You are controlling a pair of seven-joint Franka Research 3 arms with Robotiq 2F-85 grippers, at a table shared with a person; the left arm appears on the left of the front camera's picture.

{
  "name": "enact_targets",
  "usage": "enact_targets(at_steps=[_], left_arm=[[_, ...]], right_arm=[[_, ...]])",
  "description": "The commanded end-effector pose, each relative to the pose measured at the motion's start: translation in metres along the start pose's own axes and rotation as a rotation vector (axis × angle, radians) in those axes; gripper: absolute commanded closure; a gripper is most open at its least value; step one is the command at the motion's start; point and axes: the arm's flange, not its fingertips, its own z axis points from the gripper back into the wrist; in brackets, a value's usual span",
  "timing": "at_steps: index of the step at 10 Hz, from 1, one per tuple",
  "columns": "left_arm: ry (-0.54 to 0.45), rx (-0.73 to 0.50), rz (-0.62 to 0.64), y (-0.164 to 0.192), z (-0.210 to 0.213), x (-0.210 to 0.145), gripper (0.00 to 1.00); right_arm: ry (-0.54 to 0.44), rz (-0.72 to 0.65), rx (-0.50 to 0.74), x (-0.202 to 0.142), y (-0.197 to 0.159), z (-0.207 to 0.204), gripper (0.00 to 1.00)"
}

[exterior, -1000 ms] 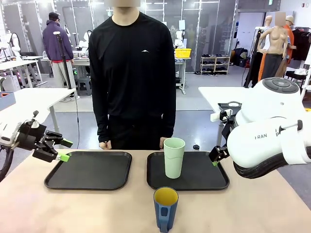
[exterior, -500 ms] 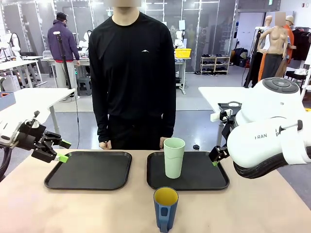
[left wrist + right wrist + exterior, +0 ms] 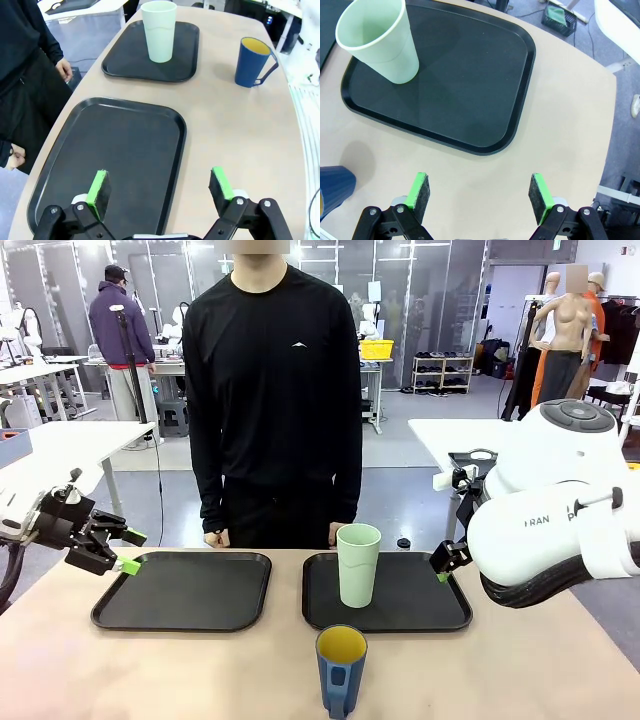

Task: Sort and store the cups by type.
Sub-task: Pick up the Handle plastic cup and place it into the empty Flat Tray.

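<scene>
Tumbler (image 3: 358, 565) on R tray (image 3: 420, 595), mug (image 3: 341, 670) off.

Mint-green tumbler (image 3: 359, 565) stands upright on the right tray (image 3: 420, 602); blue, yellow-lined mug (image 3: 341, 672) upright on the table (image 3: 520, 675).

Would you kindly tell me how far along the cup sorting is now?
Done: the mint tumbler stands on the right tray. In hand: nothing; both arms' jaws are open. Left: the blue mug sits on the table, on neither tray.
</scene>
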Motion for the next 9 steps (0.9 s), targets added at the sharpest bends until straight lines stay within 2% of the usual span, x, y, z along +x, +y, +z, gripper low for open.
enact_targets(at_steps=[1, 9], left_arm=[[-0.028, -0.002, -0.010, -0.0002, -0.0015, -0.0005, 0.00], [-0.028, -0.002, -0.010, -0.0002, -0.0015, -0.0005, 0.00]], right_arm=[[0.001, -0.003, 0.003, -0.0002, -0.0006, -0.0005, 0.00], [0.001, -0.003, 0.003, -0.0002, -0.0006, -0.0005, 0.00]])
